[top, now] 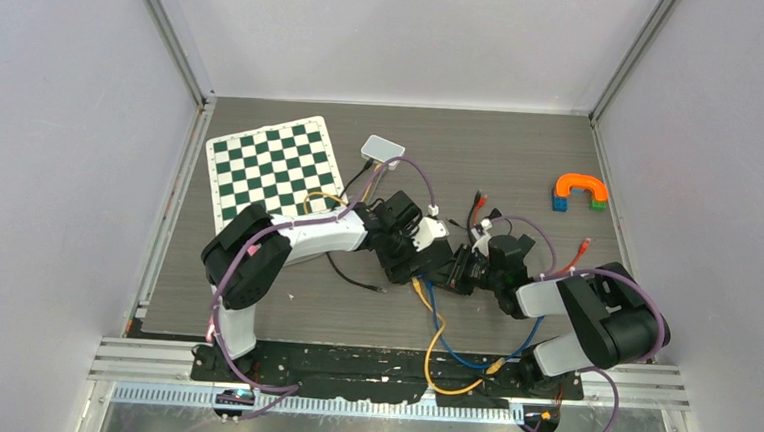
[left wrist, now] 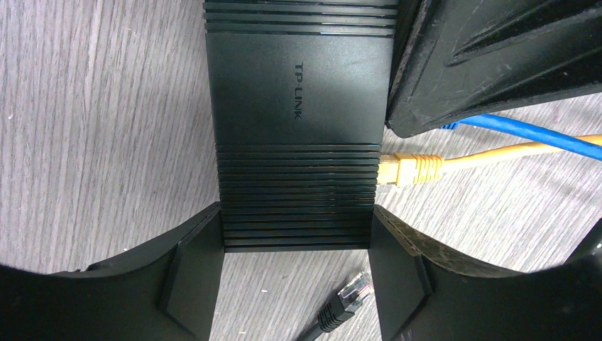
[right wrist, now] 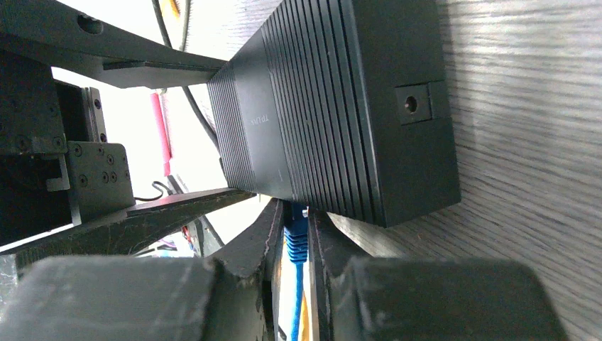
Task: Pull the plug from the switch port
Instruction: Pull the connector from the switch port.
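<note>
Left jaws clamped across switch; right jaws nipped on blue plug: best drawn straight out, switch braced

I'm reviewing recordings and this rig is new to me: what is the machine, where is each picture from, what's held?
Two robot arms are bolted to a table. The overhead picture looks down on both; the other two come from cameras on each wrist. On the table lie a checkered mat, a white box, toy blocks and cables. The left fingers clasp a black switch by its sides; the right fingers pinch a blue plug at its port. A yellow plug is plugged in too.
</note>
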